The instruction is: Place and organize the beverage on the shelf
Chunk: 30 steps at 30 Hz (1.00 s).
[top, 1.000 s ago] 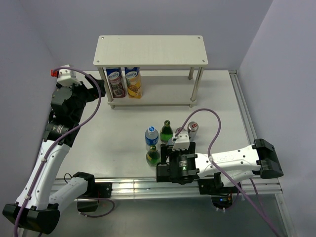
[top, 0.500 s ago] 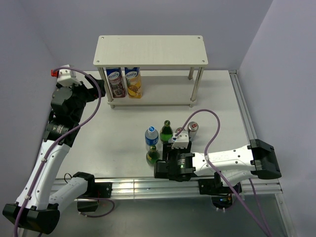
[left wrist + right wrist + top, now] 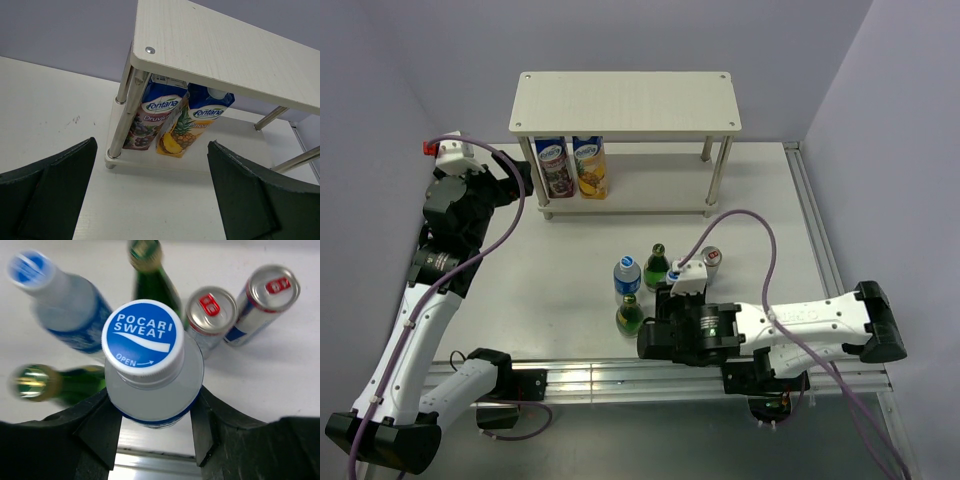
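Note:
My right gripper (image 3: pixel 152 426) is shut on a Pocari Sweat bottle (image 3: pixel 152 357) with a blue and white cap, a finger on each side of its shoulder. In the top view the right gripper (image 3: pixel 665 318) sits at the near edge of the drinks cluster and its wrist hides most of that bottle. The shelf (image 3: pixel 625 102) stands at the back, with two Fontana juice cartons (image 3: pixel 572 167) on the left of its lower tier. My left gripper (image 3: pixel 150 200) hangs open and empty in front of the shelf's (image 3: pixel 225 50) left post, near the cartons (image 3: pixel 172 120).
On the table stand a second Pocari bottle (image 3: pixel 62 302), two green glass bottles (image 3: pixel 152 277) (image 3: pixel 52 384) and two cans (image 3: pixel 210 315) (image 3: pixel 265 302). In the top view they cluster around (image 3: pixel 650 275). An aluminium rail (image 3: pixel 590 375) runs along the near edge.
My right gripper has closed from open onto the Pocari Sweat bottle, and it has lifted slightly. The left arm has not moved.

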Available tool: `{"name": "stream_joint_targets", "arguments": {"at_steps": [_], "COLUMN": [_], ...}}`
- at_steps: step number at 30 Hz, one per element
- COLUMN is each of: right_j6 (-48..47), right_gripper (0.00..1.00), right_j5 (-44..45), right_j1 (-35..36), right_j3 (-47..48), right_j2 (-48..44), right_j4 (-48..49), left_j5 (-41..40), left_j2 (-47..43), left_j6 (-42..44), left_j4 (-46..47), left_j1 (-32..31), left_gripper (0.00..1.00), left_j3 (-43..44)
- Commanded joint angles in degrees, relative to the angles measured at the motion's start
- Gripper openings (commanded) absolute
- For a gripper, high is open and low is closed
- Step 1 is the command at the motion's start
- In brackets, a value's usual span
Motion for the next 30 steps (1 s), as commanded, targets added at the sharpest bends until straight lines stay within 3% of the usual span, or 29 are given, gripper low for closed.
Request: {"name": "stream_joint_targets", "arguments": {"at_steps": [1, 5, 6, 9, 10, 12, 13, 22, 30], "right_j6": [-7.23, -19.18, -27.05, -46.47, -62.38, -81.33, -84.83, -94.88, -90.94], "right_gripper": [0.03, 0.02, 0.02, 0.02, 0.02, 0.03, 0.03, 0.01, 0.01], "right_j5": [9.12, 12.98, 15.6, 19.48, 19.32, 16.7, 15.64, 3.51, -3.88], "right_j1": [1.07, 0.98, 0.98, 0.37, -0.15, -3.04, -4.36, -25.7, -38.29], "right_j3": [14.86, 31.02, 36.8, 41.25, 40.56, 38.1, 38.0, 55.65, 76.83], "right_j2": [-3.18, -0.73, -0.37, -0.54, -1.15, -3.09, -3.44, 5.86, 19.48], "right_j4": [-3.64, -5.42, -4.11, 13.76, 29.84, 44.96, 54.08, 58.13, 50.49], "left_j5": [-0.42, -0.42, -0.5, -0.59, -0.68, -0.77, -1.03, -0.15, -0.15], "left_j2": [-0.87, -1.4, -1.4, -1.75, -1.84, -2.1, -2.19, -2.1, -2.55], "left_j6": [1.04, 1.04, 1.13, 1.04, 1.13, 1.21, 1.21, 0.86, 0.86], "left_j4": [0.88, 0.79, 0.87, 0.79, 0.79, 0.88, 0.88, 0.88, 0.96], "left_j1": [-0.06, -0.06, -0.06, -0.06, -0.06, -0.06, -0.06, -0.06, -0.06], "left_gripper": [0.99, 0.99, 0.99, 0.99, 0.99, 0.99, 0.99, 0.99, 0.99], "left_j3": [0.6, 0.51, 0.6, 0.51, 0.51, 0.25, 0.33, 0.34, 0.25]}}
